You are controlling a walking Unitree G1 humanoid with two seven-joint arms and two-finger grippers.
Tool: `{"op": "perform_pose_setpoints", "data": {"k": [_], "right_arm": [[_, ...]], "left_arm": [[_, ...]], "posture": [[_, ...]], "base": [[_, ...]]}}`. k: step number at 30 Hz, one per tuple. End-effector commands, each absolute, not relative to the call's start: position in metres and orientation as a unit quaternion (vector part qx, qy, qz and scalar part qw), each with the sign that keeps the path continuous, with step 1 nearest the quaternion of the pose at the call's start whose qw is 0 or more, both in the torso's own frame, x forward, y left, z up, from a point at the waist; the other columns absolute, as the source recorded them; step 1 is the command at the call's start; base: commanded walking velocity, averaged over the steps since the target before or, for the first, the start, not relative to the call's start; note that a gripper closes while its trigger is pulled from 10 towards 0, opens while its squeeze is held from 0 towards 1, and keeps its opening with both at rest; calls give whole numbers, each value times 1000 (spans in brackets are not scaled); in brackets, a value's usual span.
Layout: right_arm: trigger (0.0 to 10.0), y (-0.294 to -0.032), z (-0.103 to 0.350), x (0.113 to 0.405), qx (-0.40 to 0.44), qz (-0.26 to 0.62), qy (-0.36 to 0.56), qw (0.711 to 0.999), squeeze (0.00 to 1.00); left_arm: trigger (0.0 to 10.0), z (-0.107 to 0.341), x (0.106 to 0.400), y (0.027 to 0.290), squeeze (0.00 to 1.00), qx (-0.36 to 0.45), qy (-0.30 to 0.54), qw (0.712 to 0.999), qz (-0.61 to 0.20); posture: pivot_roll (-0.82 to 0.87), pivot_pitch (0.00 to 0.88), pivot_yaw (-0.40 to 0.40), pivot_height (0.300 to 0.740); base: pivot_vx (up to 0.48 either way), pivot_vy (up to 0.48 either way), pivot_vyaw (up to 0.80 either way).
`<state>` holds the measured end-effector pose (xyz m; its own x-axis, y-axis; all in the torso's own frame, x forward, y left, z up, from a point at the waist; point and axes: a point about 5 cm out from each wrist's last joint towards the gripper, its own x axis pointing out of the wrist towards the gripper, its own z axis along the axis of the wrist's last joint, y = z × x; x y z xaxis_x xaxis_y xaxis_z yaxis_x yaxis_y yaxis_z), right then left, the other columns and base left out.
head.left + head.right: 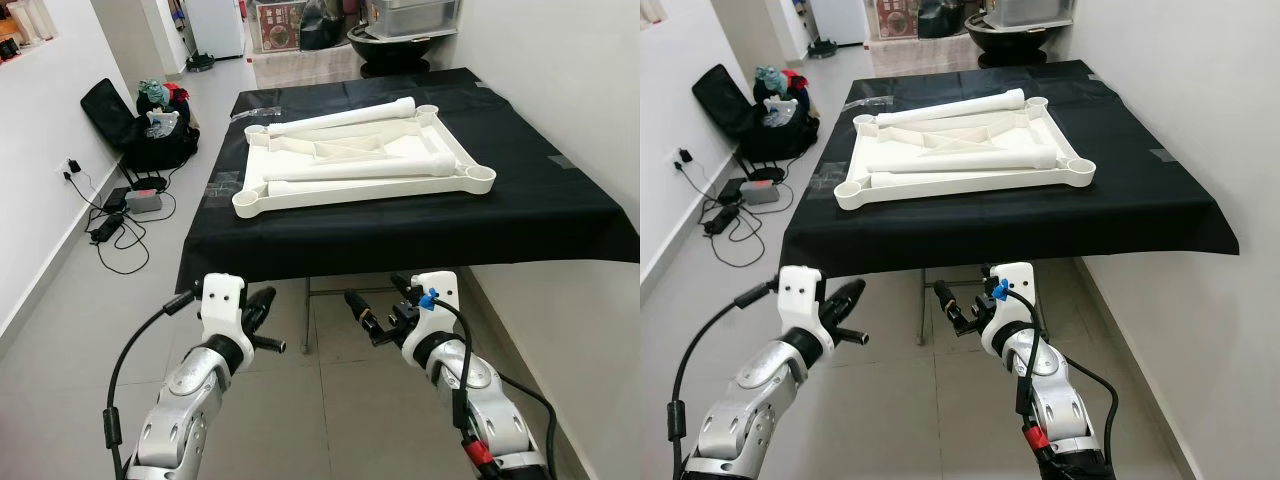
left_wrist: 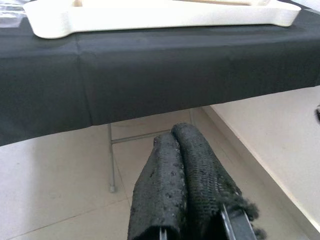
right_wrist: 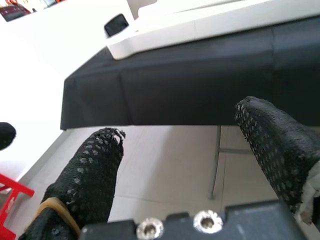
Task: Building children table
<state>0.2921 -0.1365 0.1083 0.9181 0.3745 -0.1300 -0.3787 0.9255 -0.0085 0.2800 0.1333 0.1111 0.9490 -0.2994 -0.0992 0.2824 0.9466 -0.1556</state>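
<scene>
I've got both arms low, just short of the near table edge: left gripper [image 1: 268,330] clenched empty, right gripper [image 1: 372,318] spread wide, empty. White tabletop [image 1: 300,190] lies upside down up ahead on the black cloth [image 1: 520,200]. Two loose legs [image 1: 360,170] on it run left-right, slightly nearer my right arm.

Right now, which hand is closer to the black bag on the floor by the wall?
Left. The left hand hangs on the same side as the black bag, well short of it; the right hand is further across, in front of the table's edge.
</scene>
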Motion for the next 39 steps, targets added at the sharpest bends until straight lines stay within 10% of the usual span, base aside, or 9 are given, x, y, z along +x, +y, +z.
{"op": "perform_pose_setpoints", "data": {"k": [1,39], "right_arm": [[10000,-137,109,294,-8,194,60,979,0],[10000,-141,116,298,20,184,45,982,0]], "left_arm": [[10000,112,281,135,0,-67,54,984,-154],[10000,121,281,138,0,-81,16,985,-154]], "posture": [[-185,0,21,740],[-149,0,29,740]], "base": [[0,0,0],[0,0,0]]}}
